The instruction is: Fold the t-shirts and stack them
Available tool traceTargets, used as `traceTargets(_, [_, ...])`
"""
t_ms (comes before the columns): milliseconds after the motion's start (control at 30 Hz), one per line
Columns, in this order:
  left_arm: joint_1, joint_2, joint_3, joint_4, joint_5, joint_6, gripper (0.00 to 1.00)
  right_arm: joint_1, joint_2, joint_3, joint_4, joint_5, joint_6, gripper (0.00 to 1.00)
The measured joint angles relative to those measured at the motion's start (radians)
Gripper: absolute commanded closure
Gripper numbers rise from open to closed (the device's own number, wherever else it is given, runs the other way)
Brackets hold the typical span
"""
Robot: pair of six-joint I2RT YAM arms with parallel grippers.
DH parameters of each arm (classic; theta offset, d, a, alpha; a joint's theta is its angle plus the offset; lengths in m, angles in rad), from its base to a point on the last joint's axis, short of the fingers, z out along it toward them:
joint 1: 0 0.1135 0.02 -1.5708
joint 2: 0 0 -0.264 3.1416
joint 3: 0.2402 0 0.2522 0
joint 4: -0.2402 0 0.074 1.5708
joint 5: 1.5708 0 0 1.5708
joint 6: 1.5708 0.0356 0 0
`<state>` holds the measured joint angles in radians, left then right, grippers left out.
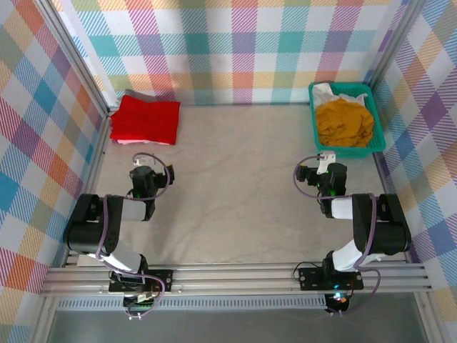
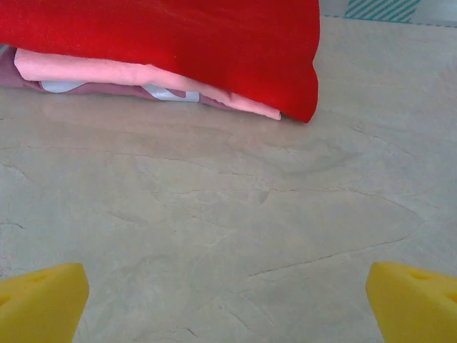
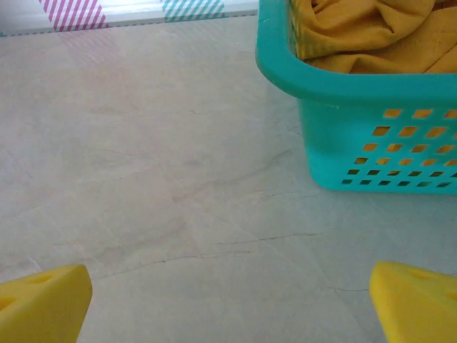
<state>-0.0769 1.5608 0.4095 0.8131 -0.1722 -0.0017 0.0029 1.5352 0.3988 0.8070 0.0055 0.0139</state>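
Observation:
A folded red t-shirt (image 1: pixel 146 119) tops a stack at the back left; in the left wrist view the red t-shirt (image 2: pixel 178 43) lies over pink and mauve folded layers (image 2: pixel 107 73). A mustard-yellow t-shirt (image 1: pixel 345 123) lies crumpled in the teal basket (image 1: pixel 378 140) at the back right, with an off-white t-shirt (image 1: pixel 327 91) behind it. The yellow t-shirt (image 3: pixel 364 32) fills the basket (image 3: pixel 343 100) in the right wrist view. My left gripper (image 2: pixel 227 304) is open over bare table, short of the stack. My right gripper (image 3: pixel 228 304) is open, empty, left of the basket.
Plaid walls close in the table on three sides. An aluminium rail (image 1: pixel 235 275) runs along the near edge by the arm bases. Bare beige tabletop (image 1: pixel 239 179) lies between the stack and the basket.

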Motion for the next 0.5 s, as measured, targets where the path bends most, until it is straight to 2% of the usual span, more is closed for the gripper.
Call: traceTargets(500, [0.000, 0.000, 0.000, 0.000, 0.010, 0.000, 0.00, 0.000, 0.000, 0.000, 0.000, 0.000, 0.000, 0.00])
